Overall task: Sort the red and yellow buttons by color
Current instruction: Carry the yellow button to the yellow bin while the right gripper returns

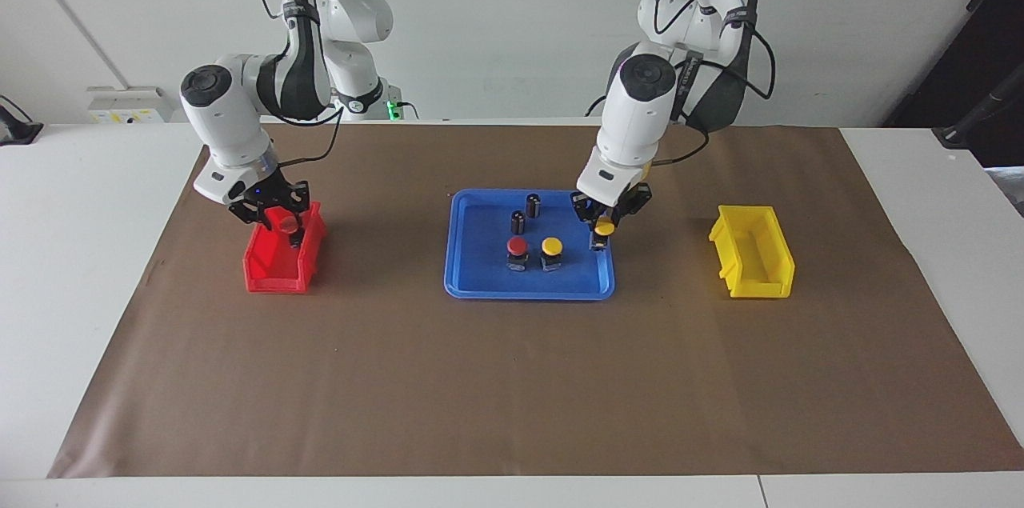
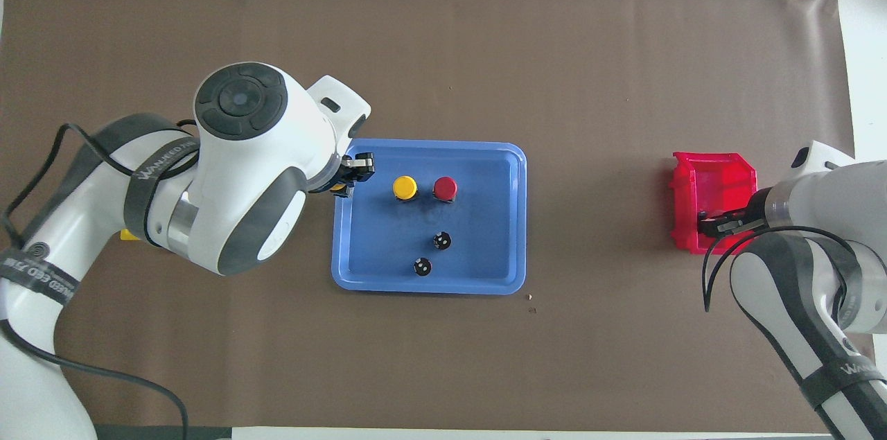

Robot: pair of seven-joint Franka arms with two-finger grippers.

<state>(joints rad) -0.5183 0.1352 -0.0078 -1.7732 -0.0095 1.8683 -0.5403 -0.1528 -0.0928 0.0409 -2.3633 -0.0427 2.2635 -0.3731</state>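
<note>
My left gripper is shut on a yellow button and holds it just above the blue tray's edge at the left arm's end; in the overhead view the gripper is mostly under the arm. A red button and a second yellow button stand side by side on the tray, also seen from overhead, red and yellow. My right gripper is over the red bin, opening to let go of a red button.
Two dark capless cylinders stand on the tray, nearer to the robots than the buttons. A yellow bin sits toward the left arm's end of the brown mat; overhead, the left arm covers nearly all of it.
</note>
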